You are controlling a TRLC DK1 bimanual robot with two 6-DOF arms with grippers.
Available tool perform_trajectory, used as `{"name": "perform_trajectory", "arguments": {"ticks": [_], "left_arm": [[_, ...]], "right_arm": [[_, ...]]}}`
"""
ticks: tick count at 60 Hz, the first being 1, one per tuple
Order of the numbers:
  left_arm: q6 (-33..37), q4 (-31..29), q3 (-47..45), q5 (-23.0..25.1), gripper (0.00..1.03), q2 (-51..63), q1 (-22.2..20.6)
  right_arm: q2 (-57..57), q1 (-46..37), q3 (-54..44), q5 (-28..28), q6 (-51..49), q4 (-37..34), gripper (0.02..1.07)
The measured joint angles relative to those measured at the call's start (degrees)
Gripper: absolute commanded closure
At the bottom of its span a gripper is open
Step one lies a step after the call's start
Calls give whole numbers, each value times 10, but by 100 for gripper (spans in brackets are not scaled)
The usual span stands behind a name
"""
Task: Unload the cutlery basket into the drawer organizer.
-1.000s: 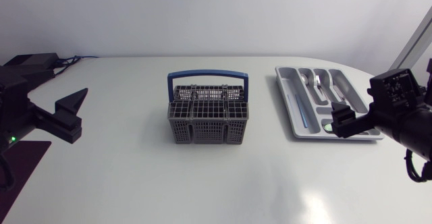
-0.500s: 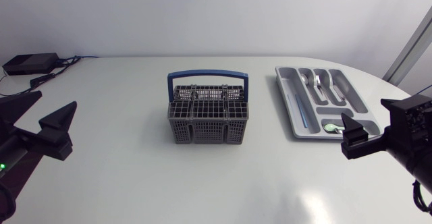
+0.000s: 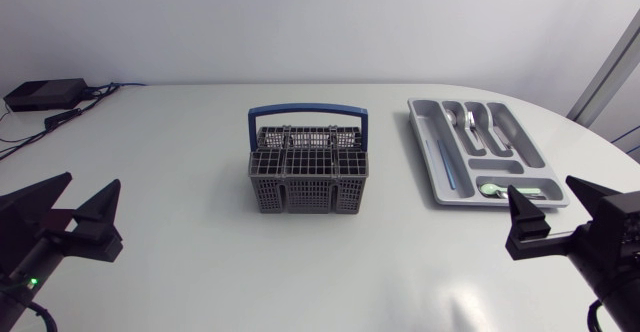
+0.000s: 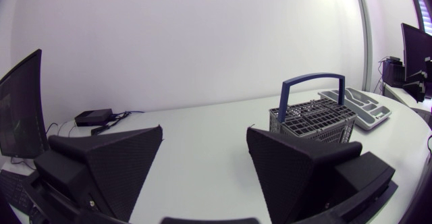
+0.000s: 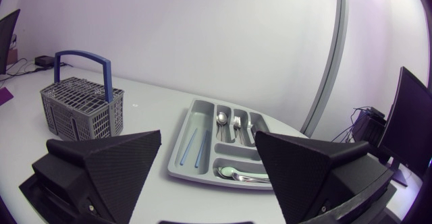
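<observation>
your cutlery basket sits mid-table: grey plastic mesh w/ a blue arched handle. what's in its grid cells can't be made out. the drawer organizer, a smooth grey moulded tray, lies well off to its right. it holds a shiny metal spoon and fork in the lengthwise slots, thin blue sticks in the long side slot, and a pale green spoon in the crosswise slot. the left gripper and right gripper hover near the table's front corners, wedge fingers (matte, finely textured) spread and released.
</observation>
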Motion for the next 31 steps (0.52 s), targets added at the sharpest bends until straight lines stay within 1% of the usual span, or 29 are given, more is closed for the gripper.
{"name": "perform_trajectory", "arguments": {"ticks": [20, 31], "left_arm": [[-51, 24, -77, -31, 5, -73, -9], [-57, 26, -80, -33, 5, -78, -10]], "right_arm": [[-102, -22, -76, -33, 83, 28, 7], [-108, -24, -80, -34, 93, 28, 7]]}}
